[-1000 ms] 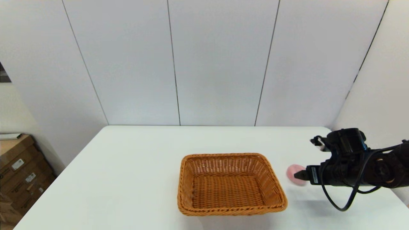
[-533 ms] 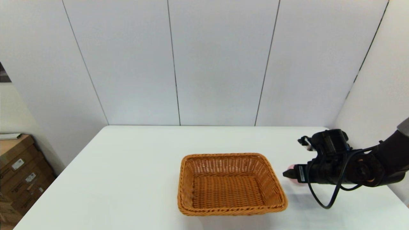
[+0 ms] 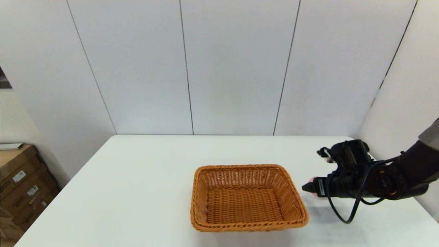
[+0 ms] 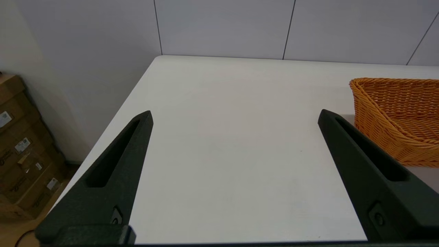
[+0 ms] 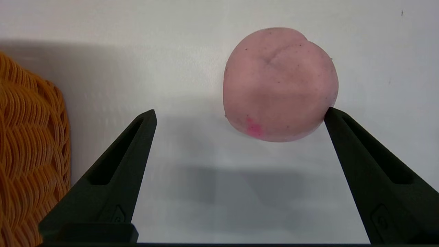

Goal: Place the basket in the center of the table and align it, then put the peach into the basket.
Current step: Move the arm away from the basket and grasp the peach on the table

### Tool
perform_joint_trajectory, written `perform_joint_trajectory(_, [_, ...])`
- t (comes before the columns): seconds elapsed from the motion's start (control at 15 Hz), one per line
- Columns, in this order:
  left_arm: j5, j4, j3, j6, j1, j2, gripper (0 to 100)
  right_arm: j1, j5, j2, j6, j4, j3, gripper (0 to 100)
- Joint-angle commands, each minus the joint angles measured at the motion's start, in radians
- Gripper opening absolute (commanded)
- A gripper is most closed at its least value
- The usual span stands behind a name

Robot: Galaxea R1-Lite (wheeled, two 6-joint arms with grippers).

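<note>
**Open right gripper set about the peach beside the basket**

A white table [image 3: 144,192] is seen against pale grey panelled walls; cardboard boxes [image 3: 20,185] are stacked on the floor off its left edge. The basket [image 3: 247,199] is placed toward the table's near edge, roughly midway between its left and right edges, its long sides lying parallel to the near edge; nothing is seen inside it.

The right gripper [image 3: 308,186] is held low over the table just beside the basket's right rim, reaching in from the right edge; a black cable is looped under its wrist. In the right wrist view its fingers [image 5: 116,171] are spread wide and nothing is clasped between them. The peach [image 5: 279,84] is seen resting on the table at the tips of those fingers, off-centre toward one of them; that fingertip is at the peach's edge, though contact cannot be told. In the head view only a sliver of pink is shown behind the gripper; the peach is apart from the basket's wall.

The left gripper [image 4: 235,115] is held near the table's left part, fingers wide apart, nothing between them; the basket's left end is seen beyond one finger.
</note>
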Motion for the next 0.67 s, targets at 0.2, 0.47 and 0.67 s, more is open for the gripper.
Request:
perform_joint_trajectory(0.2, [0.001, 0.000, 0.000, -0.012, 0.000, 0.000, 100, -0.002, -0.034, 0.047, -0.002, -0.003, -0.032, 0])
perform_joint_trajectory(0.47, [0.002, 0.000, 0.000, -0.012, 0.000, 0.000, 100, -0.008, -0.034, 0.049, 0.000, -0.044, -0.023, 0])
perform_joint_trajectory(0.67, [0.001, 0.000, 0.000, -0.012, 0.000, 0.000, 100, -0.008, -0.034, 0.046, 0.000, -0.049, -0.013, 0])
